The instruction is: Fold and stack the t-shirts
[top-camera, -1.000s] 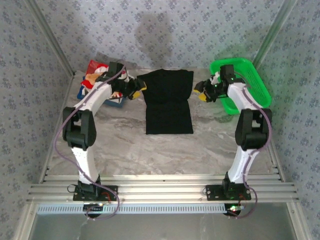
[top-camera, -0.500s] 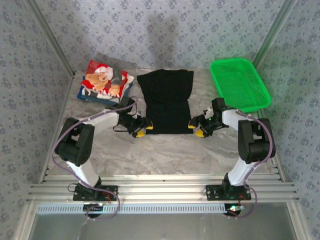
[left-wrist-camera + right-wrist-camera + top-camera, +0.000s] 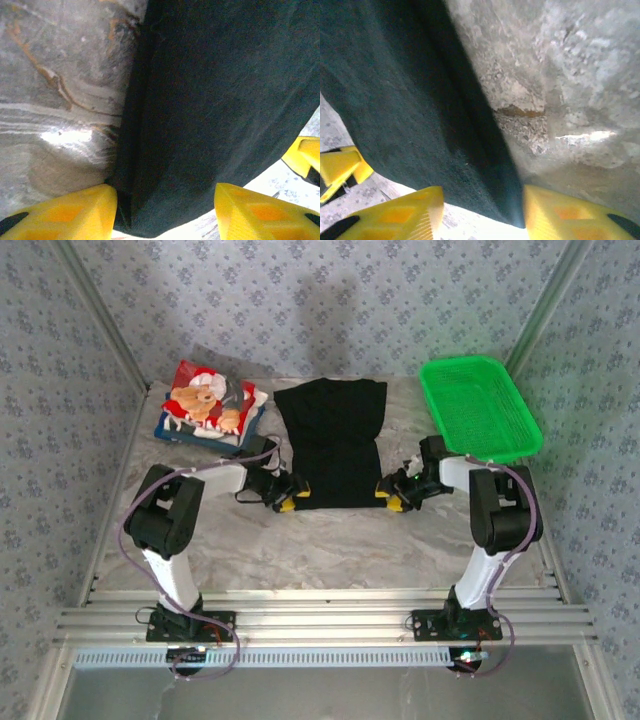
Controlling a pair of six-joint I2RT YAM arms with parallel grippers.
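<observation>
Cloth sags, so I'd pinch the black t-shirt (image 3: 334, 445) at its 7 and 5 o'clock hem corners; left hand (image 3: 290, 500) and right hand (image 3: 390, 498) straddle them, spread wide.

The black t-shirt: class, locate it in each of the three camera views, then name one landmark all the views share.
Top external: the black t-shirt lies flat mid-table, toward the back.
Left wrist: the black t-shirt fills the centre and right.
Right wrist: the black t-shirt covers the left side.
Shared landmark: the grey marbled table beside it.
</observation>
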